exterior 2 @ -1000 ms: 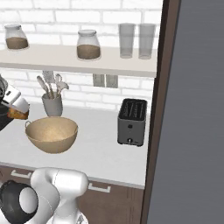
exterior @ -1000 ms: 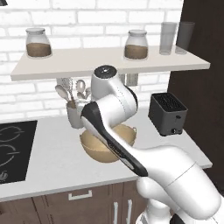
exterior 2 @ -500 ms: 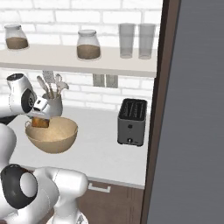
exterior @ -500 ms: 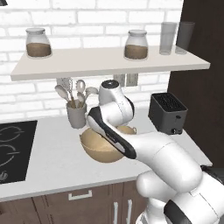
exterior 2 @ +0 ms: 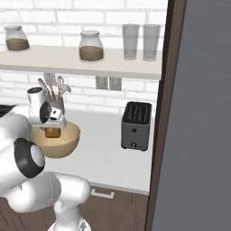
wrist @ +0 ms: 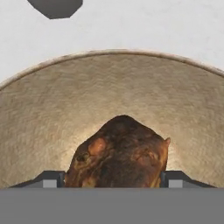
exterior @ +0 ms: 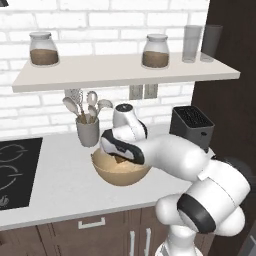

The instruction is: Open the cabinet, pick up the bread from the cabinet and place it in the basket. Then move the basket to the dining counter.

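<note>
The bread (wrist: 120, 153) is clamped between the jaws of the gripper (wrist: 113, 178), held just inside the basket (wrist: 52, 113); in the hand view the dark crusty lump sits between the two finger tips with the basket's pale inner wall curving all round it. In the right base view the gripper (exterior 2: 52, 127) hangs over the basket (exterior 2: 63, 146) with the bread (exterior 2: 53, 132) at about rim level, and I cannot tell whether the loaf touches the bottom yet.

The step in hand, as I judge it, is setting the bread down. To do it well:

- Lower straight down, keeping the loaf near the middle of the bowl so it does not roll up the sloping wall on release.
- Part the jaws only once the bread rests on the bottom, or sits just above it; a drop from the rim could bounce the rough, roundish lump out.
- Lift straight up afterwards so the fingers clear the rim.

The basket stands on the light grey surface (exterior: 55, 185), near the utensil holder (exterior: 88, 132) behind it and well apart from the black toaster (exterior 2: 135, 126), so there is room to withdraw towards the front edge.
</note>
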